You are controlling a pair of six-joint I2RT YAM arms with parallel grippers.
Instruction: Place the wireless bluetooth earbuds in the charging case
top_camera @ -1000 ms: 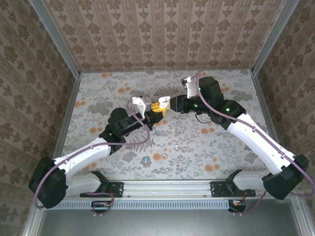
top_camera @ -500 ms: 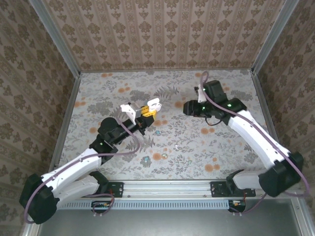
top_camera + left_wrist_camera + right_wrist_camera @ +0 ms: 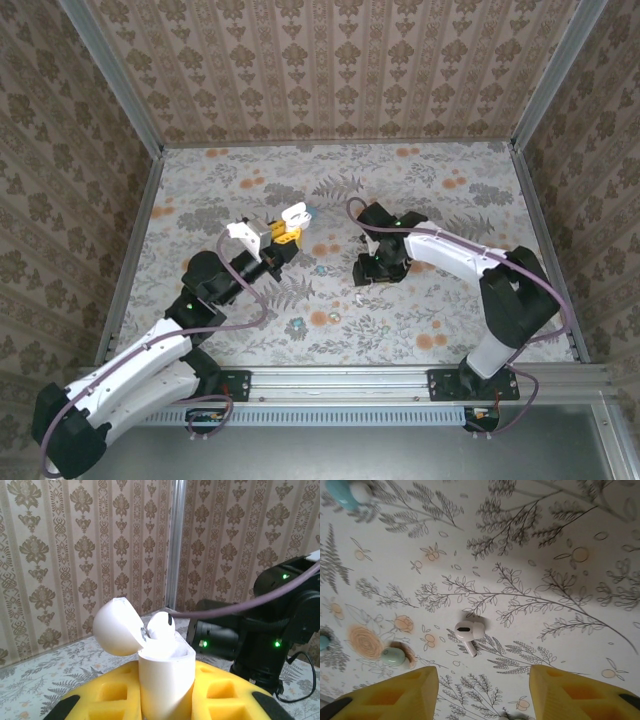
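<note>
My left gripper (image 3: 272, 226) is shut on a white charging case (image 3: 165, 677) and holds it upright above the table. The case's lid (image 3: 116, 628) is swung open, and one white earbud (image 3: 161, 624) sits in it. My right gripper (image 3: 363, 274) points down at the table and stands open, its yellow fingers (image 3: 395, 696) apart with nothing between them. A loose white earbud (image 3: 469, 630) with a short stem lies on the flowered cloth just ahead of those fingers. In the top view this earbud (image 3: 358, 298) is a small white speck near the right gripper.
Other small buds lie on the cloth: a teal one (image 3: 342, 491), a pale green one (image 3: 394, 656), and specks in the top view (image 3: 297, 323) (image 3: 320, 268). Patterned walls (image 3: 330, 70) and metal rails (image 3: 120, 270) enclose the table.
The right arm has swung away from the case, down and toward the table's middle, over the loose white earbud. The left arm has drawn back to the left with the case.
</note>
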